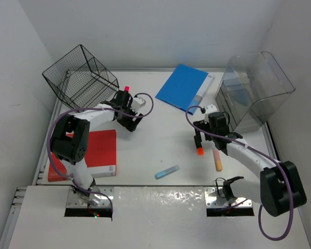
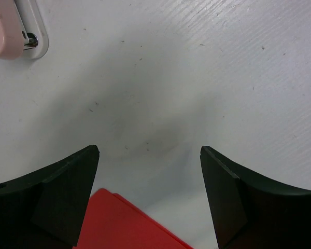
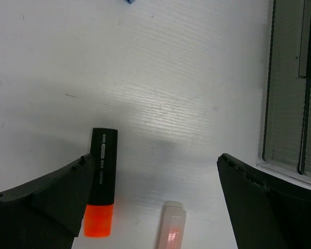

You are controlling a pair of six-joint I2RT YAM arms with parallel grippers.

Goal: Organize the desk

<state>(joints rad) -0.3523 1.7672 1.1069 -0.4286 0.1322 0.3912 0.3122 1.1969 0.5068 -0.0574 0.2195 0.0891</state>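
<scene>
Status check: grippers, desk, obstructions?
Left gripper open, empty. Right gripper open above orange highlighter, not gripped. Desk unsorted; pink marker lies close beside highlighter.

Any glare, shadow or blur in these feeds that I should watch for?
Top external: glare on the shiny strip at the near edge. Left wrist: a soft shadow darkens the desk mid-frame, no glare. Right wrist: the orange highlighter is sharp, with a faint shadow beside it.

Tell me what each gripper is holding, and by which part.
Nothing is held. The left gripper stands open over the desk; the right gripper stands open, an orange highlighter lying loose beside one of its jaws.
</scene>
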